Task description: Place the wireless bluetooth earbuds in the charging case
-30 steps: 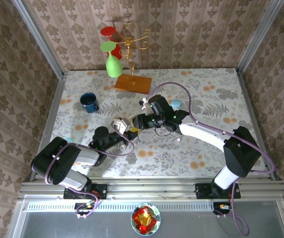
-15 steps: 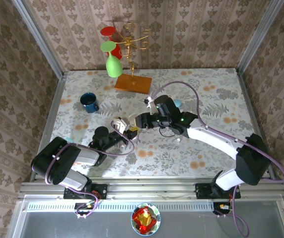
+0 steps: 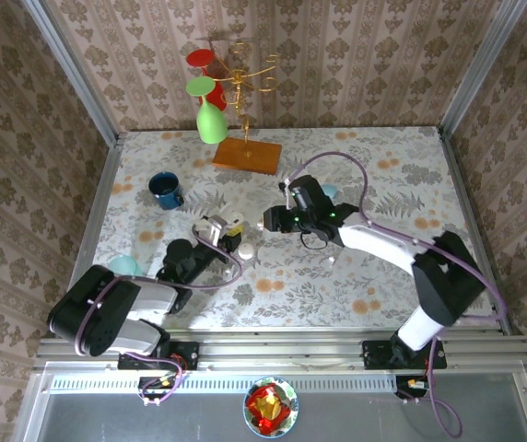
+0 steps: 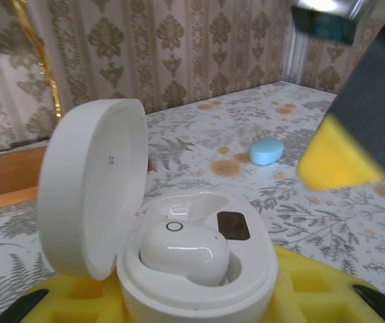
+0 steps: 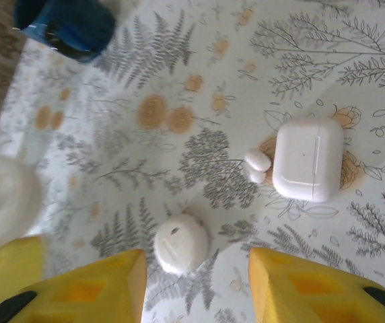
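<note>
A white charging case [image 4: 199, 269] stands with its lid [image 4: 91, 185] swung open, and my left gripper [image 4: 196, 306] is shut on its base between yellow pads. One glossy white earbud [image 4: 184, 252] sits in the case's well. In the top view the left gripper [image 3: 219, 229] holds the case left of centre. My right gripper [image 3: 268, 219] hangs just right of it, apart from the case. Its yellow fingers [image 5: 78, 289] are open above the table with nothing between them. Another small white earbud [image 5: 257, 161] lies on the table beside a square white case [image 5: 308, 159].
A round white case [image 5: 181, 243] lies on the table below the right gripper, also in the top view [image 3: 245, 250]. A pale teal case [image 4: 266, 151] lies further back. A blue mug [image 3: 165, 189] stands at the left, and a glass rack on a wooden base [image 3: 247, 154] at the back.
My right gripper has opened and drawn back to the right, away from the case. The left gripper has shifted slightly back and left with the case.
</note>
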Motion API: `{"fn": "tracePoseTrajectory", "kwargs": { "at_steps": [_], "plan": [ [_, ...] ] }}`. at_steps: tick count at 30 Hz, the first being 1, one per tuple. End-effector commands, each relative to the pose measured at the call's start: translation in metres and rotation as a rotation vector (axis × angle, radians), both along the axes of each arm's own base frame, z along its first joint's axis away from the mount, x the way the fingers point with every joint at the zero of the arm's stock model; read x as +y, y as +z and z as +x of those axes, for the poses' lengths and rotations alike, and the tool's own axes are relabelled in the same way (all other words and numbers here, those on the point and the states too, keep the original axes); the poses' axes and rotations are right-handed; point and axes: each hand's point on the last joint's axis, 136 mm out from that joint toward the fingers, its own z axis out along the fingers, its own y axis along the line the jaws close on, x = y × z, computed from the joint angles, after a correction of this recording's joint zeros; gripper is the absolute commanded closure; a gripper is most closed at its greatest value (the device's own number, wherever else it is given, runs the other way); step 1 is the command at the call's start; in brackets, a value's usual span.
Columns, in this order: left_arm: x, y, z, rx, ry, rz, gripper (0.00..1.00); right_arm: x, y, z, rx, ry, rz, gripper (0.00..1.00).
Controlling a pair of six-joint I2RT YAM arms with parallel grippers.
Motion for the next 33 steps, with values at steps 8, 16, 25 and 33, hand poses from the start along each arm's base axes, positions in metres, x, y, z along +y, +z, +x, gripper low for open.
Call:
{"fn": "tracePoseTrajectory", "kwargs": {
  "at_steps": [8,16,25,33],
  "plan": [
    [0.032,0.015,0.005,-0.087,0.169,0.010,0.98,0.032,-0.051,0.043,0.096,0.027,-0.117,0.56],
    [0.035,0.017,0.005,-0.095,0.184,0.014,0.98,0.048,-0.081,0.056,0.150,0.032,-0.173,0.55],
    [0.031,0.013,0.006,-0.077,0.163,0.016,0.98,0.030,-0.094,0.059,0.149,-0.015,-0.276,0.55],
    [0.027,0.009,0.007,-0.063,0.147,0.019,0.98,0.031,-0.101,0.055,0.175,0.029,-0.302,0.54]
  ]
}}
